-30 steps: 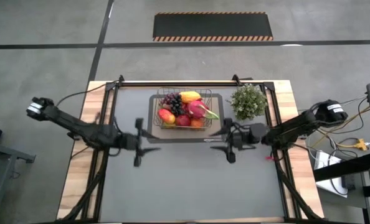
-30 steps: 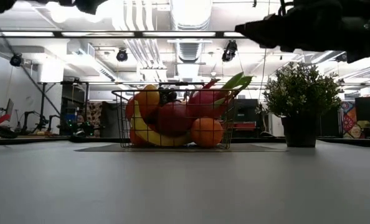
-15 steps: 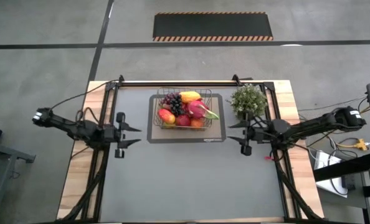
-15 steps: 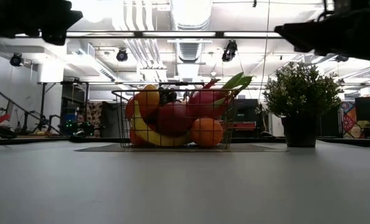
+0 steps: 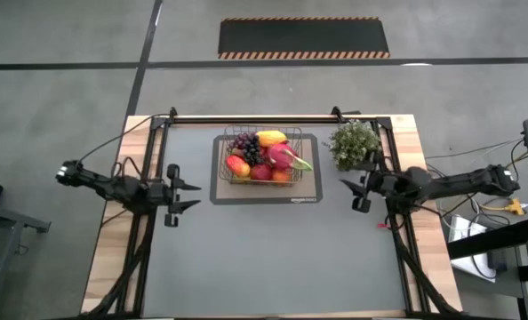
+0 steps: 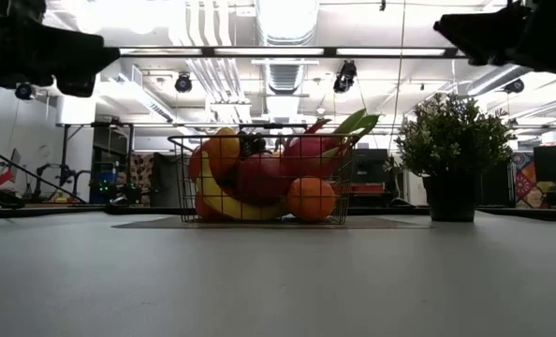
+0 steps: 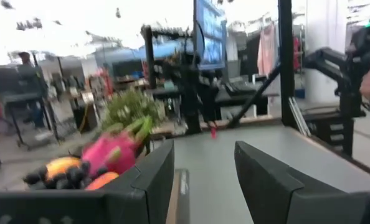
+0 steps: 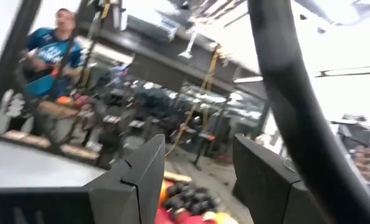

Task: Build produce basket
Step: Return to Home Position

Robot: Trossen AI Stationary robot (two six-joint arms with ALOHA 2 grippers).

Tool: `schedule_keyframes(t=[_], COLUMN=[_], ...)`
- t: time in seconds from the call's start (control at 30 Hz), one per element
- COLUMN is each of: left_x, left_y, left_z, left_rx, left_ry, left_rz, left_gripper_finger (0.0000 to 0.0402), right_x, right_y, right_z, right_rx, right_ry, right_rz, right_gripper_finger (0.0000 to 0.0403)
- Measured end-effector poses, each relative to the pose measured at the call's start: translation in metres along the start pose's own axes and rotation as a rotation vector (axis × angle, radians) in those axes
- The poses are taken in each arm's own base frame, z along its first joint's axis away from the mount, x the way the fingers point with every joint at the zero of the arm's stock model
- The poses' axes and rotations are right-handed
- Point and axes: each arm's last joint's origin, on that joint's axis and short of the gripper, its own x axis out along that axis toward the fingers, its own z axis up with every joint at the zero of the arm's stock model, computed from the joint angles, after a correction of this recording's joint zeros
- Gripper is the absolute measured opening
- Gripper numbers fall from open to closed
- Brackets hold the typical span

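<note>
The dark wire-mesh basket (image 5: 262, 156) stands on a flat grey tray (image 5: 307, 191) at the table's far middle. It is piled with produce: purple grapes (image 5: 244, 144), a yellow fruit (image 5: 270, 138), a pink dragon fruit (image 5: 282, 156) and an orange (image 6: 310, 198). My left gripper (image 5: 193, 196) hovers open at the left of the tray, fingers pointing level toward the right, nothing between them (image 7: 203, 155). My right gripper (image 5: 348, 194) hovers open at the right of the tray, pointing left, also with nothing between its fingers (image 8: 197, 149).
A bushy green potted plant (image 5: 354, 145) stands at the far right, just beyond my right gripper. Dark frame rails (image 5: 148, 160) run along the table's left, right and far sides. The grey table top (image 5: 264, 258) stretches toward the near edge.
Both arms have drawn back from the tray. My left gripper has gone toward the table's left edge and sunk a little. My right gripper has gone toward the right edge. The basket and produce have stayed put.
</note>
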Motion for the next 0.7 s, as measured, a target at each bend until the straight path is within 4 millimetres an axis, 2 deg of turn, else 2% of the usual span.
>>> schedule_keyframes(t=[0.17,0.47,0.6,0.7], left_x=[0.002,0.006,0.007,0.008], left_y=[-0.001,-0.004,-0.005,-0.006], left_z=[-0.004,-0.011,-0.013,-0.015], left_rx=[-0.096,-0.074,-0.064,-0.057], left_ry=[0.039,0.112,0.138,0.157], left_rz=[-0.003,-0.011,-0.014,-0.016], left_gripper_finger=[0.0152,0.0152,0.0152,0.0152], right_x=[-0.005,-0.017,-0.022,-0.024], right_y=[-0.005,-0.014,-0.018,-0.021], right_z=[0.006,0.021,0.026,0.024], right_rx=[-0.021,-0.070,0.009,0.129], right_ry=[-0.036,-0.171,-0.212,-0.167], right_rz=[-0.044,-0.113,-0.148,-0.248], right_gripper_finger=[0.0173,0.0173,0.0173,0.0173])
